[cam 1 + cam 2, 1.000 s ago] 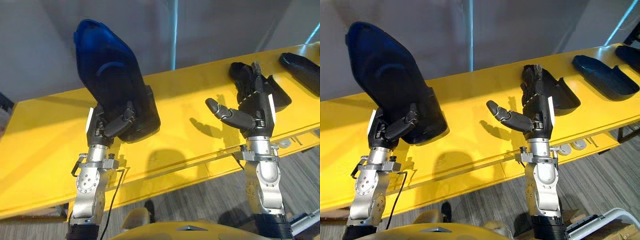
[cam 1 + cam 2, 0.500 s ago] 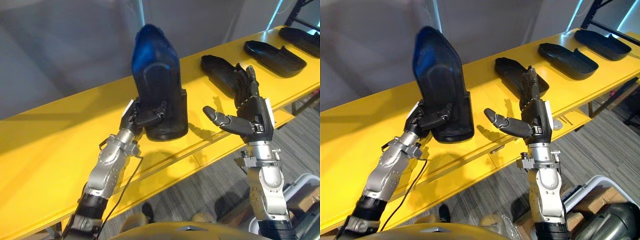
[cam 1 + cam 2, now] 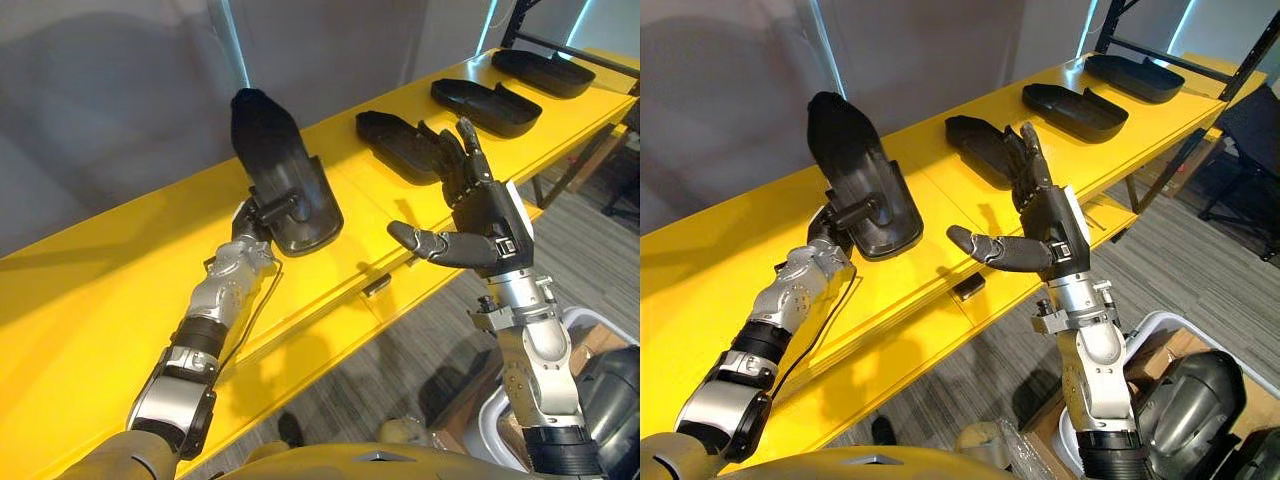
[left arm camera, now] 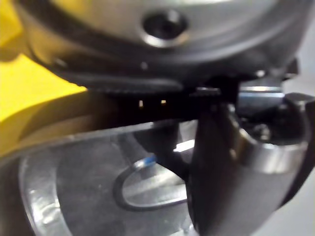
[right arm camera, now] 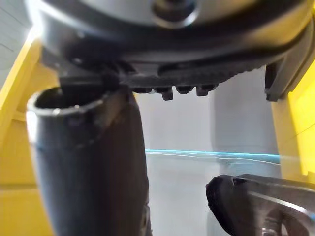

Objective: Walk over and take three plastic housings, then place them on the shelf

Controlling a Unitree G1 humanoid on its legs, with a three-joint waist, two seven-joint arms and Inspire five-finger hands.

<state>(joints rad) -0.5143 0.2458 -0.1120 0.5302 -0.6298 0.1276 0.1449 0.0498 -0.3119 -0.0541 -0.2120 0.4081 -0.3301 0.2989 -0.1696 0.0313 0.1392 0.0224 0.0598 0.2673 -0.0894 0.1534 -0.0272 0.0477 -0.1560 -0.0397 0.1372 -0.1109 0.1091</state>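
**Left hand [image 3: 248, 218] gripping housing [image 3: 283, 165] at shelf [image 3: 90, 300]**

Fingers and thumb clamped on the black housing's lower part. It stands tilted, centre-left of frame, over the yellow shelf; can't tell if they touch. Right hand [image 3: 492, 215] is centre-right, fingers straight and apart, holding nothing. Three more housings [image 3: 398, 142] lie in a row on the shelf, upper right.

The robot's left arm [image 3: 213, 300] runs up from the lower left of the frame, stretched out pretty much straight on a diagonal. The left hand [image 3: 250, 217] sits just left of centre, fingers curled tight round the bottom end of a black housing [image 3: 280, 170]. The right arm [image 3: 530, 350] comes up from the lower right, forearm near vertical. The right hand [image 3: 492, 215] is wide open at centre right, fingers [image 3: 462, 160] straight and pointing up, thumb [image 3: 425, 242] sticking out to the left.
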